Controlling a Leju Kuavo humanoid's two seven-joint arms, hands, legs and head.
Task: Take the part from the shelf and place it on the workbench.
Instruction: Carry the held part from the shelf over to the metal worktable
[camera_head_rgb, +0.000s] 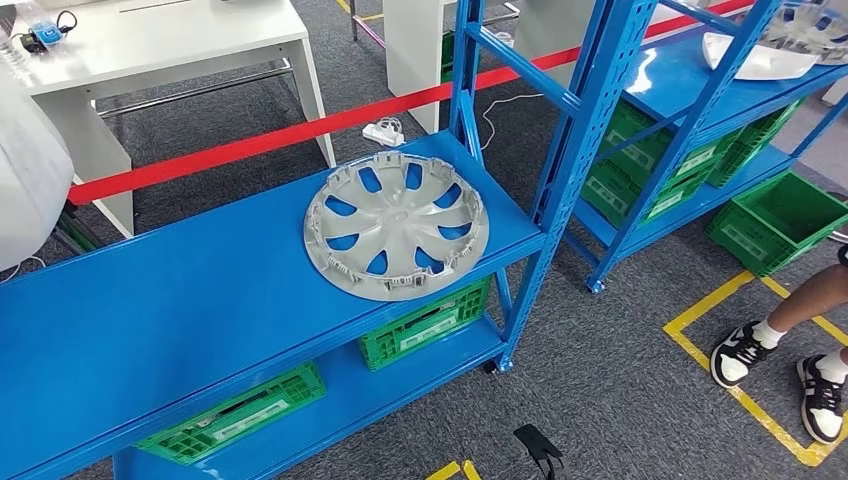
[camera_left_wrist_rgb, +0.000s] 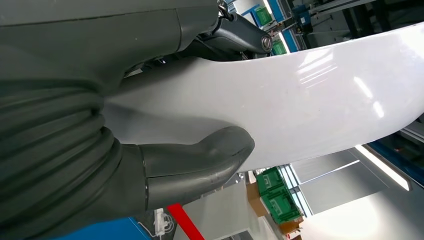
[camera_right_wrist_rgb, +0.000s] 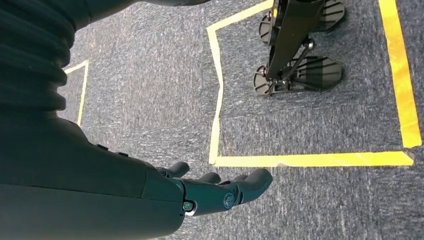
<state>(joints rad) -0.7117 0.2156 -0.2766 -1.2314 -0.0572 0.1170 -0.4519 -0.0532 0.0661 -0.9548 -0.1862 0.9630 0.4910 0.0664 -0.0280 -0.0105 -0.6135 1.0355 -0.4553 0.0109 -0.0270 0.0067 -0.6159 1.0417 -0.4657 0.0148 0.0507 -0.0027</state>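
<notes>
Carriage is the step in hand, I judge: the left hand (camera_left_wrist_rgb: 165, 150) grips a broad, glossy white curved plastic panel (camera_left_wrist_rgb: 300, 100), thumb pressed against its face, probably the part, though most of it is cut off. Keep that grip firm and the panel level. The right hand (camera_right_wrist_rgb: 220, 192) hangs slack, holding nothing. A silver spoked wheel cover (camera_head_rgb: 396, 224) lies on the blue metal shelf (camera_head_rgb: 150, 330).

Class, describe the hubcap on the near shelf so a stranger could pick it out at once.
Start at the near blue shelf rack. On its top shelf, toward the right end, lies the silver hubcap, flat, with blue showing through its spoke gaps. The green crates sit one level below; it is the only round silver thing on that shelf.
</notes>
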